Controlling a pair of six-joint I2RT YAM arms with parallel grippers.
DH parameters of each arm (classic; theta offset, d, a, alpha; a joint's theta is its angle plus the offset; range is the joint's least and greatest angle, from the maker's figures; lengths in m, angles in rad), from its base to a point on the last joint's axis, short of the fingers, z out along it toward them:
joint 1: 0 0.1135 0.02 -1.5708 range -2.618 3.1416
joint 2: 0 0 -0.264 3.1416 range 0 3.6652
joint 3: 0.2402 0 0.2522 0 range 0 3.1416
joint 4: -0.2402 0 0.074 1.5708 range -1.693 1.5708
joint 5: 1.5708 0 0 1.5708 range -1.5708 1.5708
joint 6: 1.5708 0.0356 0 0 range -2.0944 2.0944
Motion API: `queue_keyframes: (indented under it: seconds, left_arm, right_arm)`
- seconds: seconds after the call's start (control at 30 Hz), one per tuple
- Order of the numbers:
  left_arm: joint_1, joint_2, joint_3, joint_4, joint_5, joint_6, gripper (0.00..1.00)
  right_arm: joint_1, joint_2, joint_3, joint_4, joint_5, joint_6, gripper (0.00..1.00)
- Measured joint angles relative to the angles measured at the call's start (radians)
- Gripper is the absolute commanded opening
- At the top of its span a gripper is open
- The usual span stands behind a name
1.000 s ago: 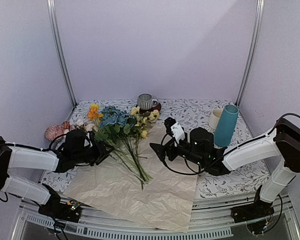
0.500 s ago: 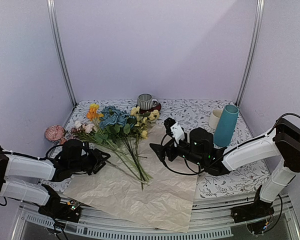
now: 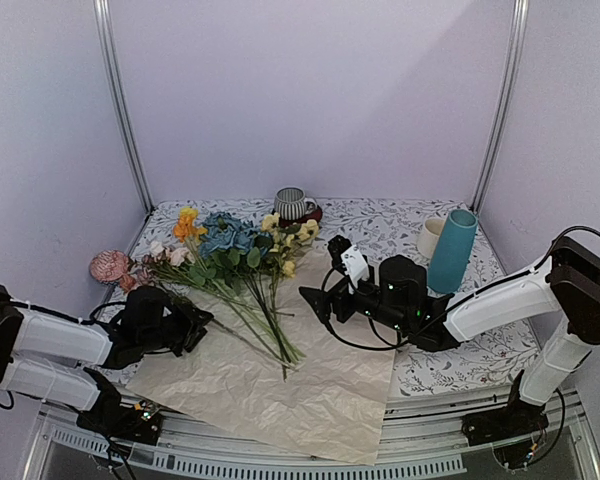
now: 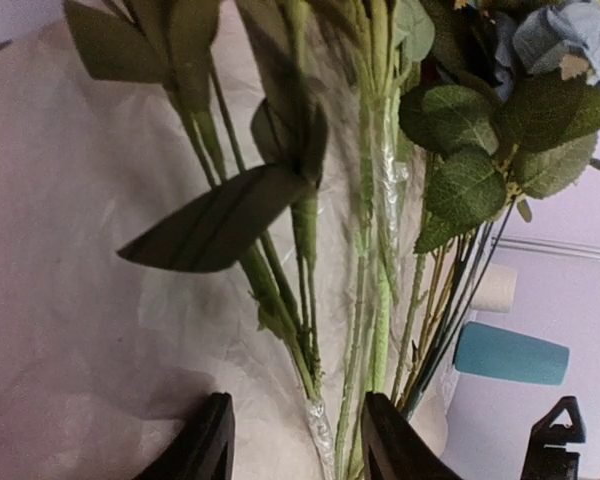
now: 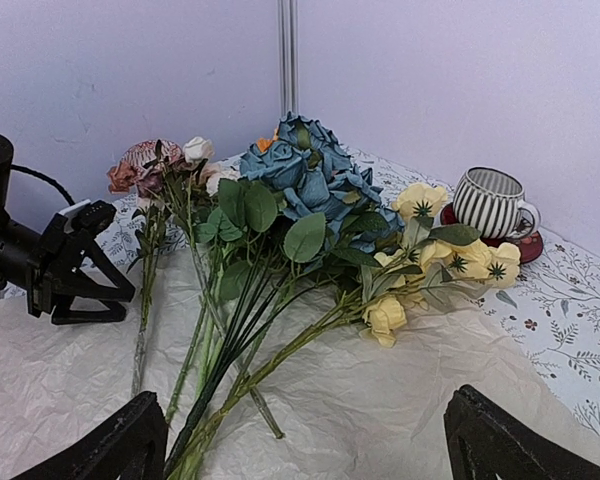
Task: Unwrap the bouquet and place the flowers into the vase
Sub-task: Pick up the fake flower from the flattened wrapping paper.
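peach paper (image 3: 280,390) lies under the flowers (image 3: 242,262); left claw (image 3: 202,322) and right claw (image 3: 322,272) gape.

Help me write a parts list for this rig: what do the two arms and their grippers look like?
The left arm and right arm have white tubular links joined by black joint housings. The left gripper and right gripper are black, with flat, blunt fingers. A white block sits on the right wrist, and thin black cables loop beside it.

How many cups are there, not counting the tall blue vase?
2. The striped cup sits at the back behind the flowers; the cream mug stands at right, partly hidden behind the vase.
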Motion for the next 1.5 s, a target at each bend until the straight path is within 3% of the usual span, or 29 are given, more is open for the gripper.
queue_keyframes:
  seconds: [0.37, 0.6, 0.83, 1.33, 1.5]
  left_arm:
    - [0.000, 0.015, 0.027, -0.046, -0.061, -0.040, 0.38]
    - [0.000, 0.040, 0.029, -0.048, -0.066, -0.050, 0.27]
    - [0.000, 0.047, 0.029, -0.048, -0.070, -0.057, 0.26]
    - [0.007, 0.030, 0.054, -0.051, -0.087, -0.066, 0.38]
    - [0.007, -0.080, 0.055, -0.137, -0.105, -0.091, 0.55]
  right_arm:
    - [0.000, 0.000, 0.000, 0.000, 0.000, 0.000, 0.99]
    - [0.000, 0.000, 0.000, 0.000, 0.000, 0.000, 0.99]
    - [0.000, 0.000, 0.000, 0.000, 0.000, 0.000, 0.99]
    - [0.000, 0.000, 0.000, 0.000, 0.000, -0.003, 0.99]
    - [0.000, 0.000, 0.000, 0.000, 0.000, -0.003, 0.99]
